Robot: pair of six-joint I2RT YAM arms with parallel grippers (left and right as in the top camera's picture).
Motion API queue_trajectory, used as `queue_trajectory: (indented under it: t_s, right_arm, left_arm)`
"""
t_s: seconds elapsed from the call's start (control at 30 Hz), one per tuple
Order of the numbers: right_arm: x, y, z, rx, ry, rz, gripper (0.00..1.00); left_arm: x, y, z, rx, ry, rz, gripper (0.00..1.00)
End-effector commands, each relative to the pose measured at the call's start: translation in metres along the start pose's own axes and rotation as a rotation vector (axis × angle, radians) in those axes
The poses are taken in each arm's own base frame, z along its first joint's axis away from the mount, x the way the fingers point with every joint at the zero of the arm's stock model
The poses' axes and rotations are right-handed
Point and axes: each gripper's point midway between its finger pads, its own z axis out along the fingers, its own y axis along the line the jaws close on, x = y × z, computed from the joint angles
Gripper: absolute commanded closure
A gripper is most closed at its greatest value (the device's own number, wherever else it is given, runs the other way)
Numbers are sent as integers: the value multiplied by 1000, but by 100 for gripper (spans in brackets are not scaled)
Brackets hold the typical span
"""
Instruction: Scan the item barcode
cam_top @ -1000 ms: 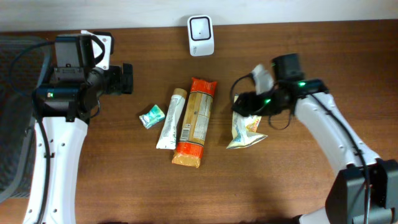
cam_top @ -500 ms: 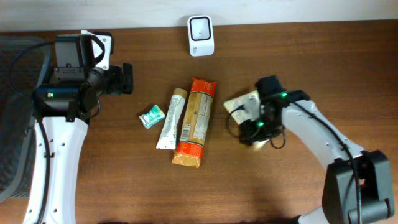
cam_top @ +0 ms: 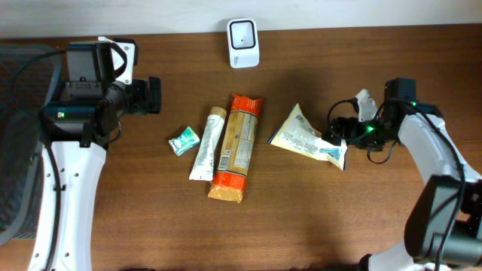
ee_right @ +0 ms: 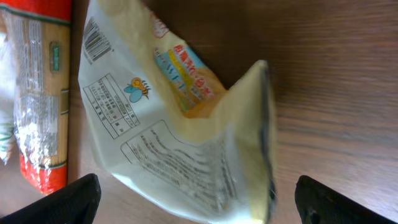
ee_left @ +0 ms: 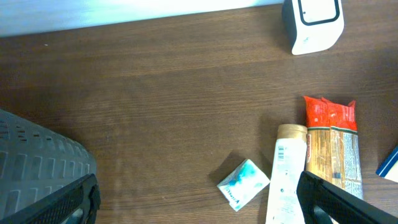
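The item, a white and yellow snack bag [cam_top: 303, 137], lies on the table right of centre. Its back is up, and the barcode [ee_right: 93, 38] shows near the bag's far end in the right wrist view. My right gripper [cam_top: 337, 133] is open, its fingers standing wide on either side of the bag's blue-edged near end [ee_right: 249, 186] without pinching it. The white scanner [cam_top: 243, 43] stands at the back edge, also seen in the left wrist view [ee_left: 313, 22]. My left gripper [cam_top: 154, 95] hovers open and empty at the left, above bare wood [ee_left: 199, 202].
An orange pasta packet [cam_top: 237, 147], a white tube [cam_top: 207, 144] and a small teal sachet [cam_top: 184, 140] lie side by side at the table's middle. A grey mesh basket [cam_top: 15, 150] stands off the left edge.
The right gripper carried the bag, laid it down turned over left of itself, opened, and drew back to the right. The left arm has not moved.
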Motion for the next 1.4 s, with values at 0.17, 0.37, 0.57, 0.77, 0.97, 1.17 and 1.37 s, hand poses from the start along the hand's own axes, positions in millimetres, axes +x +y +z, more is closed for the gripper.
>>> queue_trajectory:
  t_s: [0.17, 0.37, 0.57, 0.77, 0.97, 1.17, 1.37]
  right_arm:
    - [10, 4, 71, -164, 97, -35, 46]
    - [-22, 18, 42, -155, 4, -38, 78]
    - [12, 71, -43, -144, 101, 3, 1]
    - [61, 16, 23, 67, 156, 292, 1]
    - [33, 18, 59, 44, -38, 174, 0]
    - [-6, 13, 54, 73, -191, -8, 1]
    - [-25, 27, 31, -162, -264, 14, 1]
  left_arm:
    - [-2, 2, -1, -6, -5, 3, 1]
    - [-2, 1, -1, -5, -5, 3, 1]
    - [-2, 2, -1, -6, -5, 3, 1]
    - [-2, 2, -1, -6, -5, 3, 1]
    - [-2, 2, -1, -6, -5, 3, 1]
    - [-2, 1, -1, -5, -5, 3, 1]
    - [-2, 2, -1, -6, -5, 3, 1]
